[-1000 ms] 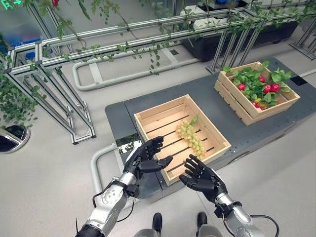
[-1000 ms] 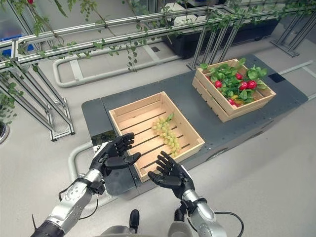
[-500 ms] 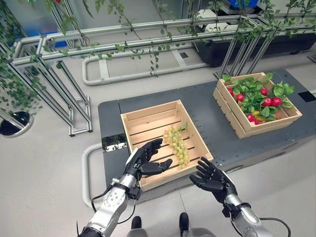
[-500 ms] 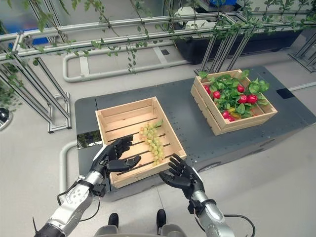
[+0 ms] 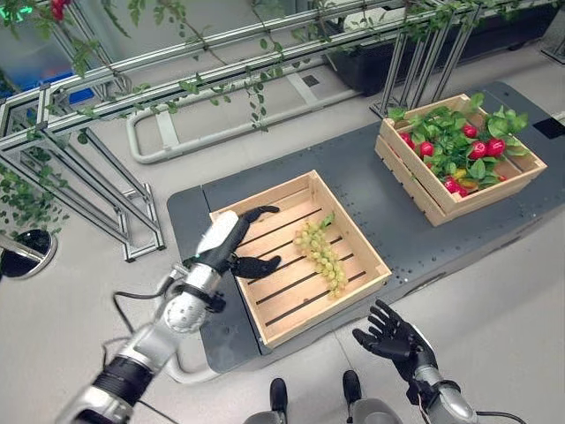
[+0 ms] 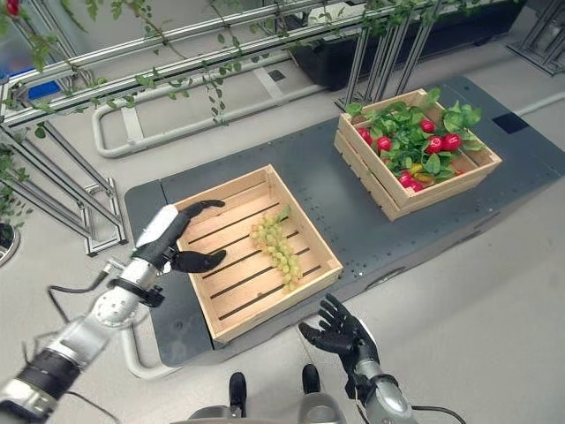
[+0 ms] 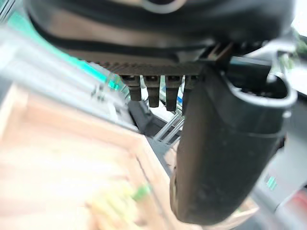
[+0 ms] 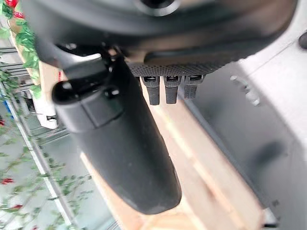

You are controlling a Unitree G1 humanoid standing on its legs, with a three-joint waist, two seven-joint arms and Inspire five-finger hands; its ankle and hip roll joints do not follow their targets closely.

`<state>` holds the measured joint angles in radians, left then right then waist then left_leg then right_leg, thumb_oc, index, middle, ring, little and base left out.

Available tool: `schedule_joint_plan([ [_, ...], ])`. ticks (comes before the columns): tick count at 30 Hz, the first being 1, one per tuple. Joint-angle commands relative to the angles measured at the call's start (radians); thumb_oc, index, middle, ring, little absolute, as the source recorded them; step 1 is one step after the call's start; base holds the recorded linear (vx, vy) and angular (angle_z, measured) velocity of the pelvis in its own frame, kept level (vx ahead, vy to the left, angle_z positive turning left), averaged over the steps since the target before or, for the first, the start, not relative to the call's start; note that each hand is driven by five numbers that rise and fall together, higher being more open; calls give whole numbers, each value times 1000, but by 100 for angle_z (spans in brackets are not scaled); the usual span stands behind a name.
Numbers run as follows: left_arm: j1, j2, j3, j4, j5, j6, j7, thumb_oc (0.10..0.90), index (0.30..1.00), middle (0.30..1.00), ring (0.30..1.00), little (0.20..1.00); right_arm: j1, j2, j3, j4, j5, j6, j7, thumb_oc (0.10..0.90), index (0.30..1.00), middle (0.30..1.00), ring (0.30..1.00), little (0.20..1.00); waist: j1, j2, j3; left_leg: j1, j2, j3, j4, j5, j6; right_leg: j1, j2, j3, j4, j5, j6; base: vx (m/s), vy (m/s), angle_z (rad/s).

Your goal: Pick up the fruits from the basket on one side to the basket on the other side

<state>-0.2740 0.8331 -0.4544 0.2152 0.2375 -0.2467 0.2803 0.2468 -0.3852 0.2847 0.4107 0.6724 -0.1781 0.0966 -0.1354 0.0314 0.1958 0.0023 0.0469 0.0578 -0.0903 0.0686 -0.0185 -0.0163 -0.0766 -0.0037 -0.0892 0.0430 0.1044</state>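
A bunch of green grapes (image 5: 322, 252) lies in the near wooden crate (image 5: 350, 221) on the dark platform (image 5: 388, 212). The far crate (image 5: 410, 181), at the right, holds red fruits (image 5: 481, 148) among green leaves. My left hand (image 5: 231, 247) hovers open over the near crate's left edge, fingers straight and thumb (image 7: 225, 143) out, a short way left of the grapes. My right hand (image 5: 393, 334) is open, fingers spread, in front of the platform over the floor. Its wrist view looks along its thumb (image 8: 120, 139) at the crate's wood (image 8: 192, 158).
Behind the platform stand metal frames (image 5: 132, 79) draped with leafy vines. A white pipe loop (image 5: 159, 146) lies on the floor there, and a dark pot (image 5: 18, 252) sits at the far left. Grey floor surrounds the platform.
My left hand has moved forward from the crate's near corner to above its left edge. My right hand has drawn back from the crate toward the floor. The camera has shifted too.
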Motion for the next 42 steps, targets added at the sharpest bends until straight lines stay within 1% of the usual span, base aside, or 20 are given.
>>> schedule_joint_plan([
  [1, -165, 0, -26, -21, 119, 34, 105, 800, 900, 900, 900, 900, -8, -61, -15, -39, -47, -27, -30, 800, 900, 900, 900, 900, -46, -19, -49, -24, 22, 4, 3, 0, 6, -59, -26, 32, 17, 78, -3, -9, 8, -17],
  [2, -189, 11, -47, -11, 143, 54, 120, 800, 900, 900, 900, 900, -12, -66, -14, -25, -46, -26, -23, 800, 900, 900, 900, 900, -51, -19, -42, -27, 23, 8, 3, -1, 6, -65, -26, 36, 19, 79, -3, -26, -1, -17],
  [3, -246, 40, -97, 13, 196, 101, 146, 800, 900, 900, 900, 900, -28, -83, -6, -17, -35, -16, -13, 800, 900, 900, 900, 900, -64, -17, -21, -37, 26, 15, 3, 1, 5, -83, -23, 44, 30, 77, -3, -34, -3, -20],
  [6, -312, 52, -143, 61, 243, 137, 168, 800, 900, 900, 900, 900, -54, -99, 8, -13, -20, -15, -3, 800, 900, 900, 900, 900, -73, -18, 5, -48, 28, 22, 3, 6, 4, -104, -18, 51, 42, 77, -6, -68, -11, -17],
  [7, -373, 50, -185, 132, 291, 149, 198, 800, 900, 900, 900, 900, -81, -111, 25, -14, -3, -8, -7, 800, 900, 900, 900, 900, -84, -21, 31, -61, 32, 33, 3, 13, 1, -124, -12, 60, 53, 77, -9, -101, -15, -15],
  [8, -398, 45, -203, 164, 313, 156, 214, 800, 900, 900, 900, 900, -92, -115, 32, -15, 4, -4, -9, 800, 900, 900, 900, 900, -91, -22, 42, -67, 35, 38, 4, 17, -1, -133, -9, 64, 58, 76, -10, -144, -34, -21],
  [9, -463, 35, -252, 232, 360, 176, 252, 800, 900, 900, 900, 900, -122, -125, 45, -6, 17, -1, -11, 800, 900, 900, 900, 900, -100, -28, 74, -91, 39, 47, 17, 22, -5, -158, -2, 72, 78, 72, -15, -97, -28, -20],
  [10, -469, 33, -256, 239, 364, 178, 255, 800, 900, 900, 900, 900, -125, -125, 46, -5, 17, -1, -11, 800, 900, 900, 900, 900, -100, -29, 76, -94, 39, 47, 19, 22, -6, -161, -2, 73, 80, 71, -15, -114, -42, -22],
  [13, -565, 0, -317, 374, 421, 201, 325, 800, 900, 900, 900, 900, -167, -135, 73, 16, 37, 0, -8, 800, 900, 900, 900, 900, -117, -44, 130, -158, 50, 56, 74, 25, -15, -221, 13, 81, 124, 69, -27, -128, -36, -9],
  [15, -622, -13, -355, 432, 433, 215, 352, 800, 900, 900, 900, 900, -182, -142, 90, 24, 47, -13, 4, 800, 900, 900, 900, 900, -128, -54, 162, -196, 56, 63, 106, 25, -18, -258, 20, 78, 162, 62, -34, -137, -44, -14],
  [16, -657, -28, -375, 465, 438, 226, 367, 800, 900, 900, 900, 900, -188, -143, 100, 27, 56, -20, 10, 800, 900, 900, 900, 900, -134, -62, 179, -232, 59, 61, 142, 22, -20, -292, 25, 77, 199, 53, -41, -112, -50, -10],
  [18, -686, -41, -390, 483, 443, 242, 373, 800, 900, 900, 900, 900, -192, -142, 108, 31, 64, -28, 14, 800, 900, 900, 900, 900, -138, -70, 197, -264, 61, 56, 175, 19, -23, -318, 28, 73, 226, 47, -45, -87, -53, -5],
  [19, -720, -59, -413, 509, 437, 257, 374, 800, 900, 900, 900, 900, -202, -141, 118, 37, 68, -39, 21, 800, 900, 900, 900, 900, -142, -77, 219, -297, 62, 47, 208, 16, -26, -343, 31, 67, 248, 43, -51, -71, -54, -3],
  [20, -737, -65, -420, 526, 440, 253, 374, 800, 900, 900, 900, 900, -206, -141, 124, 41, 69, -49, 22, 800, 900, 900, 900, 900, -143, -80, 227, -309, 65, 46, 216, 15, -27, -353, 31, 63, 256, 41, -52, -72, -62, 1],
  [22, -766, -76, -432, 549, 446, 269, 377, 800, 900, 900, 900, 900, -216, -139, 131, 40, 74, -62, 17, 800, 900, 900, 900, 900, -146, -84, 245, -332, 67, 44, 230, 16, -29, -371, 32, 61, 267, 39, -55, -55, -34, 3],
  [27, -829, -95, -440, 620, 456, 297, 441, 800, 900, 900, 900, 900, -233, -135, 146, 32, 82, -85, 10, 800, 900, 900, 900, 900, -153, -92, 282, -381, 66, 45, 266, 16, -30, -411, 34, 57, 295, 36, -60, -44, -7, 1],
  [28, -843, -98, -432, 637, 457, 300, 476, 800, 900, 900, 900, 900, -236, -136, 148, 31, 84, -94, 13, 800, 900, 900, 900, 900, -155, -94, 291, -392, 64, 46, 275, 15, -30, -421, 35, 56, 302, 34, -62, 0, 0, 0],
  [33, -858, -103, -411, 621, 494, 316, 531, 800, 900, 900, 900, 900, -245, -128, 151, 24, 81, -111, 8, 800, 900, 900, 900, 900, -152, -96, 318, -422, 62, 41, 309, 10, -32, -439, 36, 51, 322, 28, -68, -12, -1, 1],
  [37, -876, -116, -422, 630, 504, 319, 483, 800, 900, 900, 900, 900, -254, -126, 153, 10, 80, -105, -9, 800, 900, 900, 900, 900, -155, -92, 324, -438, 56, 35, 318, 7, -31, -452, 35, 60, 331, 25, -70, -3, 4, 2],
  [42, -897, -142, -463, 649, 512, 364, 392, 800, 900, 900, 900, 900, -265, -123, 152, -7, 80, -101, -31, 800, 900, 900, 900, 900, -168, -89, 324, -447, 50, 43, 313, 7, -28, -469, 39, 72, 333, 26, -72, 0, 0, 0],
])
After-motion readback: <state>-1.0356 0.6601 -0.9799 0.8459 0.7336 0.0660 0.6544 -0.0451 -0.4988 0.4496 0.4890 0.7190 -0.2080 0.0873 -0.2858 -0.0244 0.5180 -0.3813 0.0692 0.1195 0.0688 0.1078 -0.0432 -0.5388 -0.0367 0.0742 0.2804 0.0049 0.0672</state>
